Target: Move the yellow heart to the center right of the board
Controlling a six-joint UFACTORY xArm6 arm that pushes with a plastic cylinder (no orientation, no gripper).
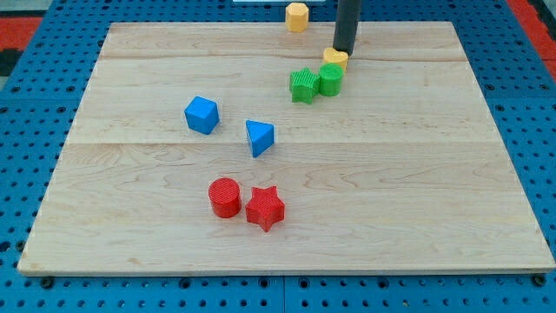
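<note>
Although partly hidden behind the green cylinder, the yellow heart [335, 57] is seen near the table's [417, 200] top centre, touching the green blocks [316, 83] below it. No hand is fitted, so nothing is held; my tip [345, 53] rests against the heart's upper right. Contact is judged made, yet repositioning to its left is called for before a rightward, downward push.

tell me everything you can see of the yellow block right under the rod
The yellow heart is a small, matte, plastic-looking block near the board's top edge, right of centre. Only part shows: my tip stands at its upper right and the green cylinder hides its lower part, but the heart shape is clear. It seems to lie flat on the wooden board. Its lower edge touches or nearly touches the green cylinder, which sits just below it.
</note>
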